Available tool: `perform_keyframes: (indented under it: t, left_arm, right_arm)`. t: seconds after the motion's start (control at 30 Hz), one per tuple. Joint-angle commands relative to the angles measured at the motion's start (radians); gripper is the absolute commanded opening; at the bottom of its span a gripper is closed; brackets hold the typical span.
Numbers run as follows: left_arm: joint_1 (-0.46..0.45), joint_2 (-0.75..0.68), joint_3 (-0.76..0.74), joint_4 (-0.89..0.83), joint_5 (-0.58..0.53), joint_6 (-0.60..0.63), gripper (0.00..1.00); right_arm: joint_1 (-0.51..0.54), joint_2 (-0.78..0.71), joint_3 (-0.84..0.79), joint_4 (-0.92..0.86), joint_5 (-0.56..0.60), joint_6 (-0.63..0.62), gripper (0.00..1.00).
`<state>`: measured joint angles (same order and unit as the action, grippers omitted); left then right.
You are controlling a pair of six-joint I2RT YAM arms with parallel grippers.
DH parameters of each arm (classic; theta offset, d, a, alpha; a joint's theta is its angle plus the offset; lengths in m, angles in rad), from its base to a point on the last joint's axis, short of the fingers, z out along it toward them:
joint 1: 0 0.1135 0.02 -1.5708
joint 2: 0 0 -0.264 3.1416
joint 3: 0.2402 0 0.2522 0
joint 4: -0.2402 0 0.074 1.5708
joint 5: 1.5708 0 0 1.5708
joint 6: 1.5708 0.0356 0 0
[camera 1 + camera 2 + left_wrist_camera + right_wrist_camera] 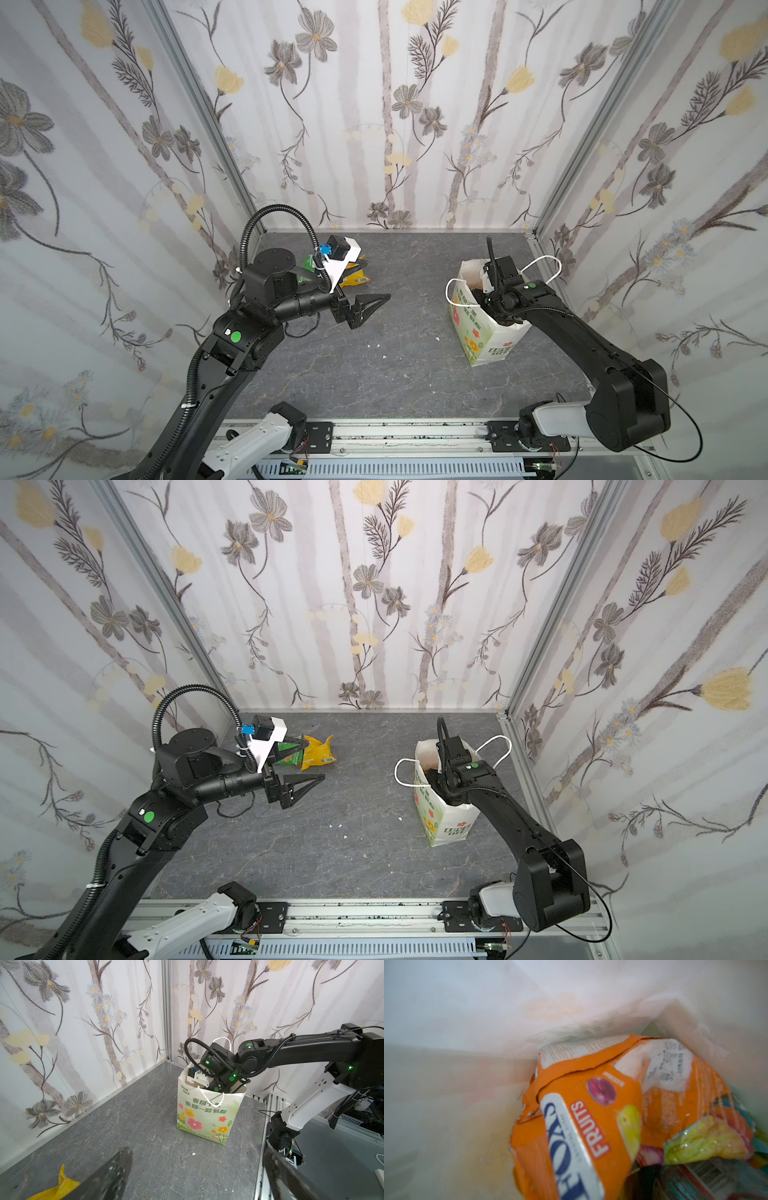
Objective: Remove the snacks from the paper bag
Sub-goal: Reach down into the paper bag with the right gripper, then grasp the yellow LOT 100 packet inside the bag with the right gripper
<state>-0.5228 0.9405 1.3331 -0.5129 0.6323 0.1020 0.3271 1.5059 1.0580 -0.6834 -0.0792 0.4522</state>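
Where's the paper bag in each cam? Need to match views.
In both top views: paper bag stands upright, right of centre.
Left wrist: mid-frame, flower print facing the camera.
Right wrist: seen from inside; its white inner wall fills most of the frame, with an orange packet lying in it.
Shared landmark: the right arm reaching into the bag's mouth, in all but the right wrist view.

Bright, even light, faint shadows; both top views bow at the edges (corners most); the white flower-printed paper bag point(467, 1012) interior is smeared.
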Motion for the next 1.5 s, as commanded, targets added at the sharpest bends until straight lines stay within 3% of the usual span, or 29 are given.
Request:
perform_keyframes:
  t: [0.0,1.47]
  left_arm:
    - [0.0,0.002,-0.002,0.007,-0.003,0.008,1.0]
    - [0.0,-0.01,-0.005,0.001,-0.022,0.005,1.0]
  right_arm:
    - [0.002,-0.022,0.023,0.043,-0.013,0.008,0.0]
    - [0.001,-0.156,0.218,0.004,0.038,0.056,0.0]
